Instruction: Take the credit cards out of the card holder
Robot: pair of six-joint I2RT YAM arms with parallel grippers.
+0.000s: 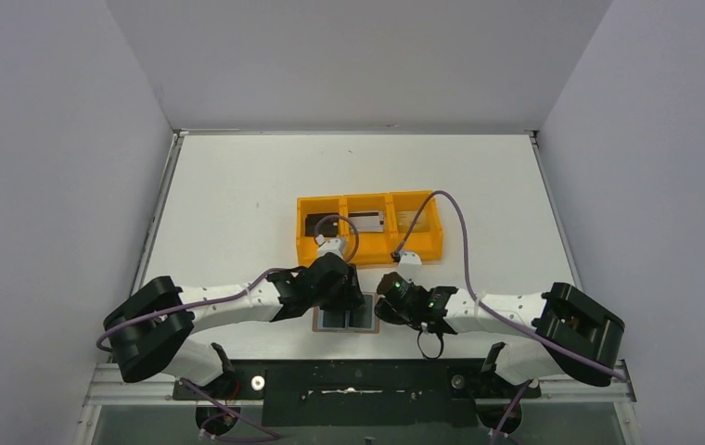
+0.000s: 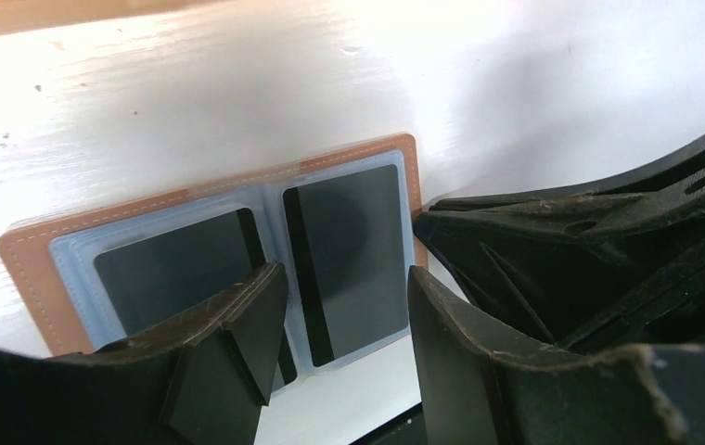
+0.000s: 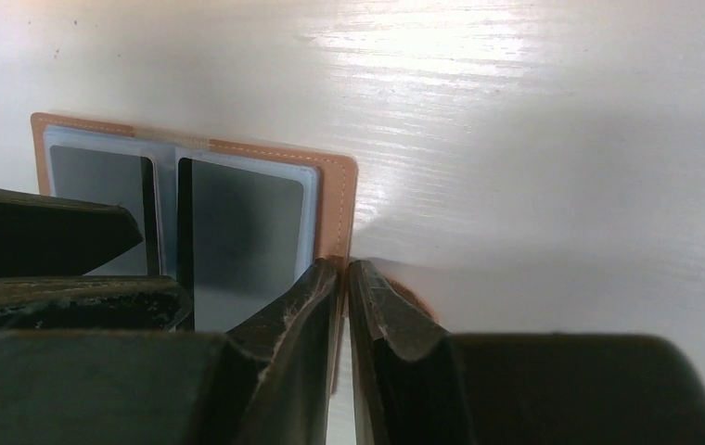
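Card holder (image 2: 349, 195): far edge partly hidden behind left gripper (image 2: 344, 278); its pockets dark, contents unclear.
Right gripper (image 3: 344, 266): whether its nearly closed fingers pinch the holder's edge cannot be told.
Cards (image 1: 367, 222) in tray (image 1: 367, 250): from above, print too small to read.

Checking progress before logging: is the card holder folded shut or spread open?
Spread open: the card holder lies flat on the table, its grey-blue inside facing up, both halves showing.
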